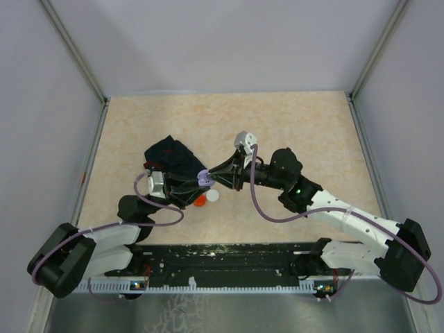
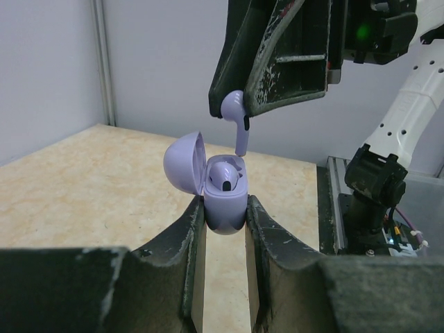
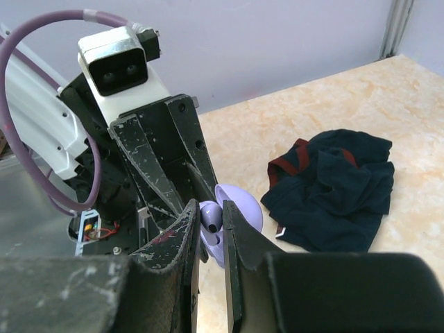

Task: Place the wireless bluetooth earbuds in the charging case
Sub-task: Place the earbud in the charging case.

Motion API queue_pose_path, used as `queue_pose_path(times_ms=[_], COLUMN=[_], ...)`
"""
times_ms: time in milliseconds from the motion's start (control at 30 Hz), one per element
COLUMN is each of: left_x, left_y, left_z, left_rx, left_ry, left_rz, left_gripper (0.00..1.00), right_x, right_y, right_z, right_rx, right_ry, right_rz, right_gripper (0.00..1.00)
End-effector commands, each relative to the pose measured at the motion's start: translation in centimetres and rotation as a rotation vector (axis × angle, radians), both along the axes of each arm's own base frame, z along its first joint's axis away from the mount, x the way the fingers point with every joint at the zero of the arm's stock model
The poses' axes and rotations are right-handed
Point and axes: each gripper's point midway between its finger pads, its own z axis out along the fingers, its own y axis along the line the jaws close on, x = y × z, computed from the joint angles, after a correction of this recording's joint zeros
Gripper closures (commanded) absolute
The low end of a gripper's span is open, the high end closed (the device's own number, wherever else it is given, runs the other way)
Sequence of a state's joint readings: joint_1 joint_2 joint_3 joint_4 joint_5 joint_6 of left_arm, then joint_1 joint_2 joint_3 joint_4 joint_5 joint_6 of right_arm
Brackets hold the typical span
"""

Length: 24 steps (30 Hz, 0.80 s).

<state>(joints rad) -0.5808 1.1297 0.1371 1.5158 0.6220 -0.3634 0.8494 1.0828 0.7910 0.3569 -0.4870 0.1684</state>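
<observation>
My left gripper is shut on the base of a lavender charging case, held upright with its lid swung open to the far side. One lavender earbud sits in the case. Directly above it my right gripper is shut on a second lavender earbud. In the left wrist view this held earbud hangs stem down, its tip just over the case's free slot and apart from it. From above, both grippers meet at the case over the middle of the table.
A crumpled dark navy cloth with red trim lies just behind the left gripper, also in the right wrist view. A red round disc and a white one rest on the beige tabletop below the grippers. Walls enclose the table.
</observation>
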Motion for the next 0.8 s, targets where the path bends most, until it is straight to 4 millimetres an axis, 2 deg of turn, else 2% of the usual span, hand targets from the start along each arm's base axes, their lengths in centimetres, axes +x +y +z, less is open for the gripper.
queue_pose_path(times_ms=[0, 767], left_x=[-1.01, -1.81], left_y=[0.37, 0.41], left_z=[3.23, 4.12], left_rx=[-0.075, -0.094], left_ry=[-0.105, -0.128], left_rz=[-0.018, -0.051], left_gripper=[1.0, 1.0], right_x=[-0.62, -0.91], right_y=[0.46, 1.07], right_z=[1.31, 0.39], right_rx=[0.047, 0.056], right_ry=[-0.035, -0.014], right_rz=[0.029, 0.038], right_gripper=[0.86, 0.85])
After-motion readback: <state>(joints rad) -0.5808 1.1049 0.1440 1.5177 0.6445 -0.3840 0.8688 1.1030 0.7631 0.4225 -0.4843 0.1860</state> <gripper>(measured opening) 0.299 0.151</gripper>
